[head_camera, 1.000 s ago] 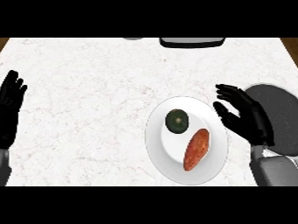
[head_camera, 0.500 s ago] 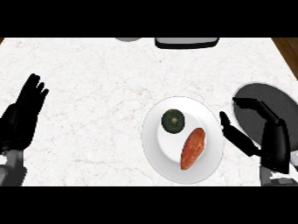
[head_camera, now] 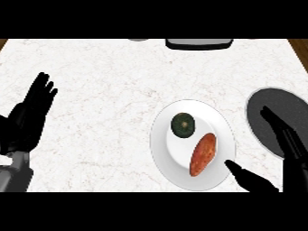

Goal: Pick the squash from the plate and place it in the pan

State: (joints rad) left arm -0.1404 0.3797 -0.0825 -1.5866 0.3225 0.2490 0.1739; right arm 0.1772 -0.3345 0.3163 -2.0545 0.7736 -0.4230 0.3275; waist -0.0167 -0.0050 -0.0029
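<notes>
Head view: right hand (head_camera: 291,151) at lower right, fingers straight and spread, holding nothing. Its thumb tip lies over the near right rim of the white plate (head_camera: 161,153); its long fingers extend over the near edge of the dark pan (head_camera: 276,110).

Squash (head_camera: 183,125), dark green and round, sits on the plate's far half, to the left of and beyond the right hand, apart from it. Just beside the squash, nearer the thumb, lies an orange sweet potato (head_camera: 203,154), not touched by the thumb.

Pan lies right of the plate, close to it, nothing inside.

Left hand (head_camera: 31,115) at the left edge, fingers up and relaxed, resting, well apart from plate and squash.

Marble counter (head_camera: 109,76) carries everything; a grey object (head_camera: 199,43) at the far edge, cut off.
</notes>
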